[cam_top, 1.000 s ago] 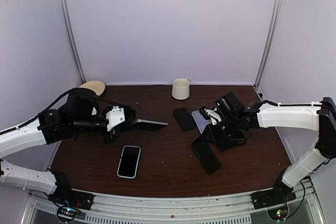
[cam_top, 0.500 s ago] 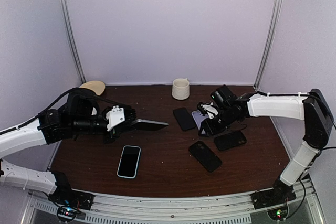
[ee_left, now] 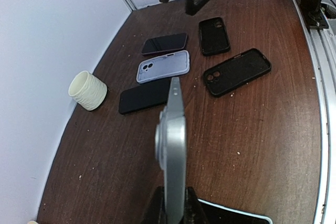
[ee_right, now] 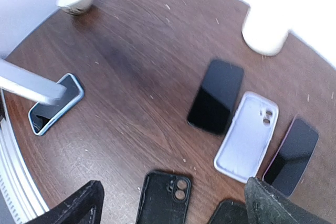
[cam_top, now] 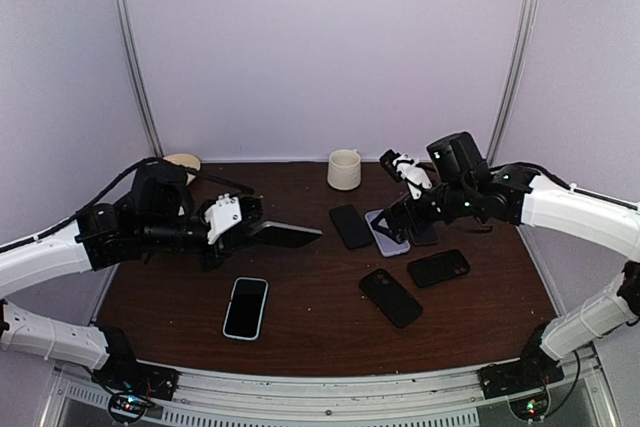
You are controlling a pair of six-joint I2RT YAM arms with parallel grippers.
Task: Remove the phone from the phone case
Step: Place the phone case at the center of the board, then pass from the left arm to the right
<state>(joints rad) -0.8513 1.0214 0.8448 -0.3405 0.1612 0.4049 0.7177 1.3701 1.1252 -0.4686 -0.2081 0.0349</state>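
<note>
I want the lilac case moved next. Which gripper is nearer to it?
Right. The right gripper hovers open over the lilac case; the left gripper is well off to its left, holding a phone.

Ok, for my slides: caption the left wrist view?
Left hand holds a silver phone edge-on; a lilac case lies beyond.

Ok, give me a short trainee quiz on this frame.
1. True or false: the left claw is shut on a phone, held off the table.
2. How many black cases lie on the table? A one, B two, C four.
3. Fill in: the right claw, holding nothing, is ____.
Key: 1 true; 2 B; 3 open.
</note>
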